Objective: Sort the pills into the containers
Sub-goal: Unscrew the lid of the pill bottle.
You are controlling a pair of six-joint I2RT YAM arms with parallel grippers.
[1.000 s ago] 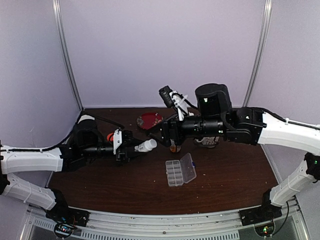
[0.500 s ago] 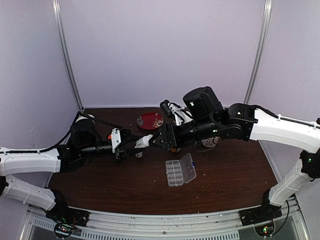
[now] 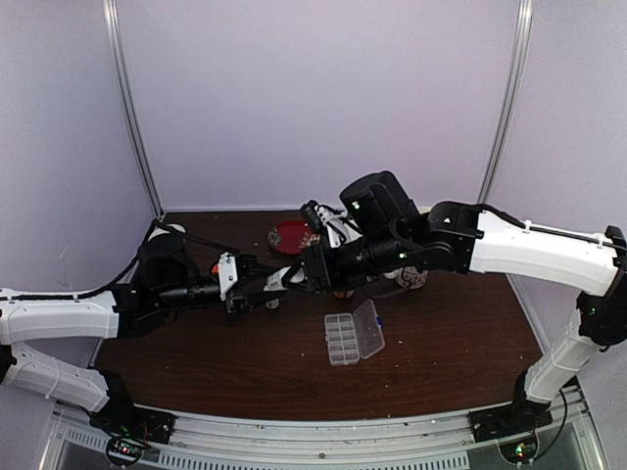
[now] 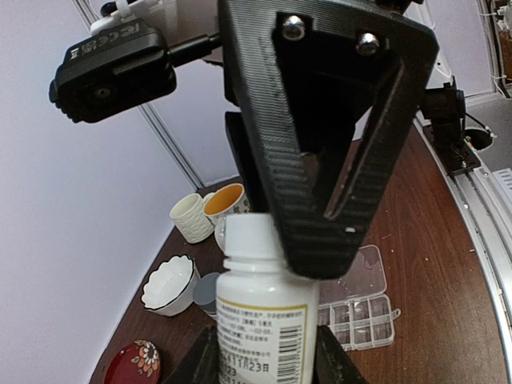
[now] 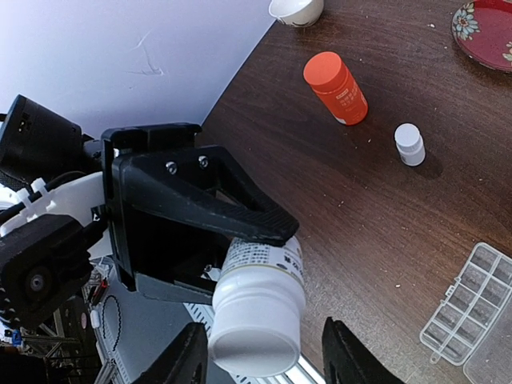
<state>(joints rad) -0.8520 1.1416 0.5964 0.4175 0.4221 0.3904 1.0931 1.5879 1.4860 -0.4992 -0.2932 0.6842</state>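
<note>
My left gripper (image 3: pixel 263 284) (image 4: pixel 256 356) is shut on the body of a white labelled bottle (image 3: pixel 280 281) (image 4: pixel 258 316) and holds it off the table, cap pointing to the right. The right gripper (image 3: pixel 300 273) (image 5: pixel 268 356) straddles that bottle's white cap (image 5: pixel 260 320), open, with a gap still showing on one side. The clear organizer box (image 3: pixel 342 343) (image 4: pixel 362 316) (image 5: pixel 472 304) lies on the table with its lid (image 3: pixel 369 328) folded open. No pills show in any view.
An orange bottle (image 5: pixel 336 86) stands upright and a small white bottle (image 5: pixel 410 144) stands near it. A red patterned plate (image 3: pixel 292 235) (image 5: pixel 484 24) sits at the back. A white bowl (image 4: pixel 170 284) and two cups (image 4: pixel 190 218) stand behind.
The right arm has come down to the bottle held by the left gripper, and its jaws have narrowed around the cap. The left arm has barely shifted.
</note>
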